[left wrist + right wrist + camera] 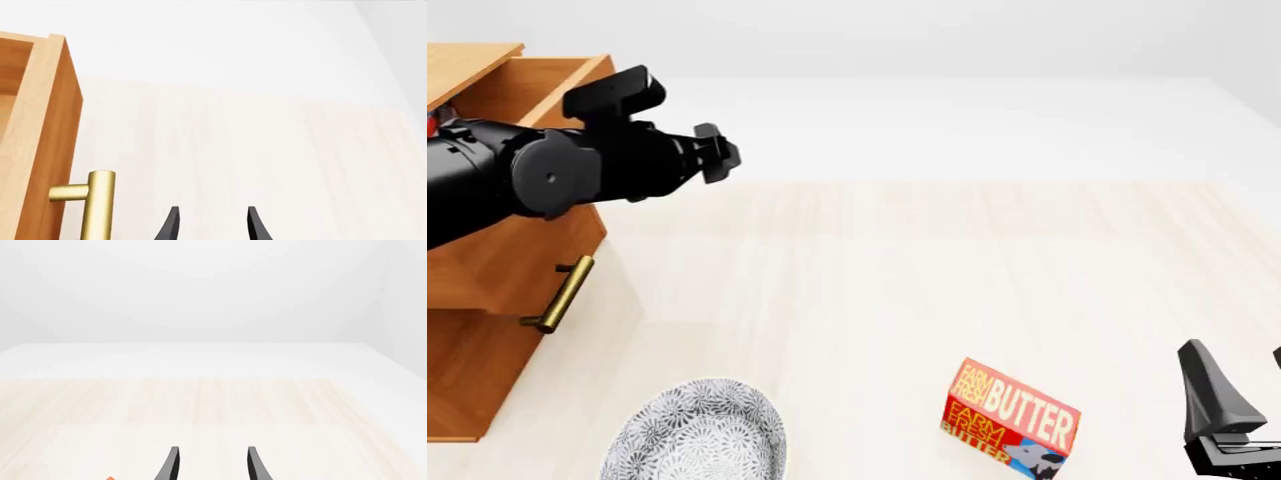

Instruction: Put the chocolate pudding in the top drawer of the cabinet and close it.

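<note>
The cabinet stands at the left. Its top drawer is pulled out. In the left wrist view I see the drawer's front corner and a brass handle. The handle also shows in the front view. My left gripper hangs just past the drawer's front, above the table. Its fingers stand apart and empty in the left wrist view. My right gripper is open and empty at the near right, as its own wrist view shows. The chocolate pudding is out of view. My left arm hides most of the drawer's inside.
A red "BUTTER" box lies near the front, left of my right gripper. Its corner shows in the right wrist view. A grey patterned plate sits at the front left by the cabinet.
</note>
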Available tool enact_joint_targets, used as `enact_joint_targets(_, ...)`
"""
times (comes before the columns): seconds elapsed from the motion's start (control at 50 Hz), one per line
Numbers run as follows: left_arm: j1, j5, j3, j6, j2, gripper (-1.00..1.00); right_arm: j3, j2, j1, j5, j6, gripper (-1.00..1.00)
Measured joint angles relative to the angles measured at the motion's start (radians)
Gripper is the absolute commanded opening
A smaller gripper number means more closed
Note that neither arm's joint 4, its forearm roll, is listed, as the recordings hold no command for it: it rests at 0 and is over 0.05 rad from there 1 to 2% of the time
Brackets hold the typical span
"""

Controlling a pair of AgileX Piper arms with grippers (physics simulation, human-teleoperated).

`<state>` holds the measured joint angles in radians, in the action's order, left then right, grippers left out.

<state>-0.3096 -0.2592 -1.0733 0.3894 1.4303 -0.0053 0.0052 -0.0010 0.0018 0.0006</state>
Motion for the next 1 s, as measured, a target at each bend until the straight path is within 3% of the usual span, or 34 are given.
enact_joint_targets(1.0, 0.088, 0.016, 0.056, -0.017, -0.058, 1.00, 0.000, 0.000, 0.000, 0.000, 0.000, 1.00)
